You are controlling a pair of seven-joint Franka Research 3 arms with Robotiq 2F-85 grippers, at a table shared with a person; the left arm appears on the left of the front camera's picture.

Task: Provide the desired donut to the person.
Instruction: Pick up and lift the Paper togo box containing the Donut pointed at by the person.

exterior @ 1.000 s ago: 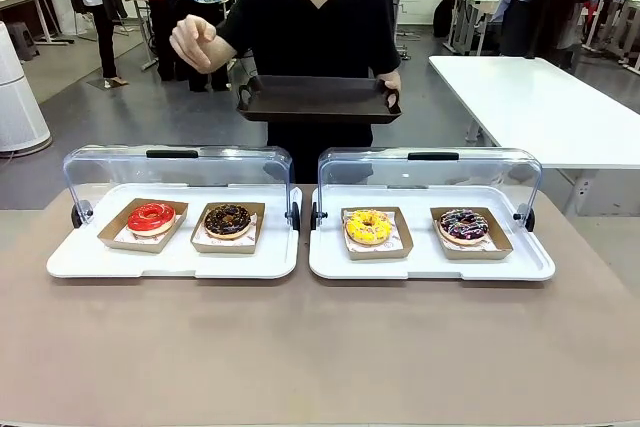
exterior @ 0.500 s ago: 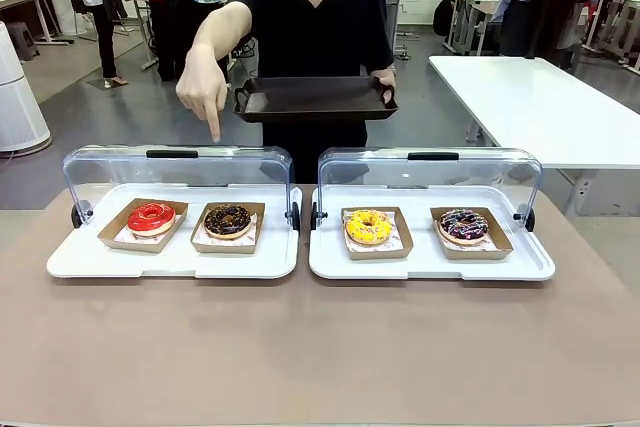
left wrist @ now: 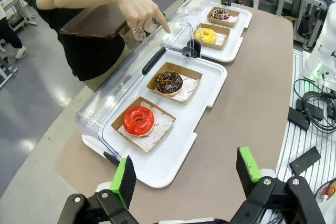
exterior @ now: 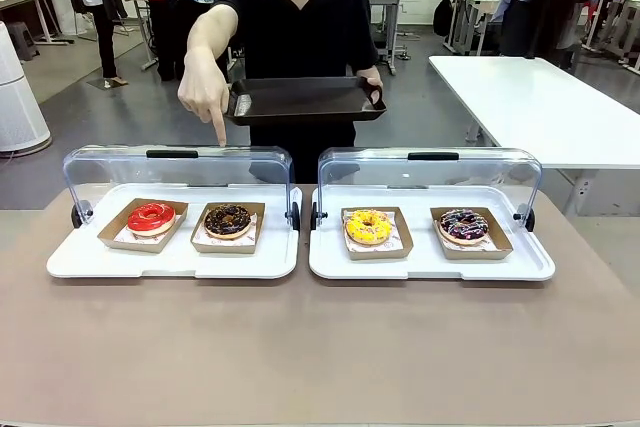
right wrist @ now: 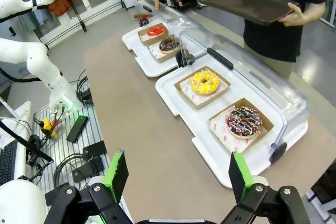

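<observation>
Plainly the choice is being shown: the person [exterior: 300, 37] holds a pointing hand [exterior: 205, 89] over the raised clear lid [exterior: 175, 162] of the left white tray [exterior: 70, 262], fingertip roughly above the chocolate donut [exterior: 228, 219]; that donut sits in its cardboard boat [exterior: 205, 237] on the right half of that tray, with the red donut [exterior: 151, 216] just beside it on the left half. The left gripper [left wrist: 186, 174] and the right gripper [right wrist: 177, 176] both hang with jaws spread wide and empty, well back from the trays.

The likeliest slip is a wrong pick; the finger stays above the lid, not at the donut, and the two boats lie close. A reach from the near edge could knock the lid or meet the hand if it lingers; pinching the frosting would likely squash it, while gripping only the boat's rim may tip the donut out. The dark brown tray [exterior: 300, 99] is held one-handed beyond the table's [exterior: 300, 347] far edge; a hard set-down could tilt it.
</observation>
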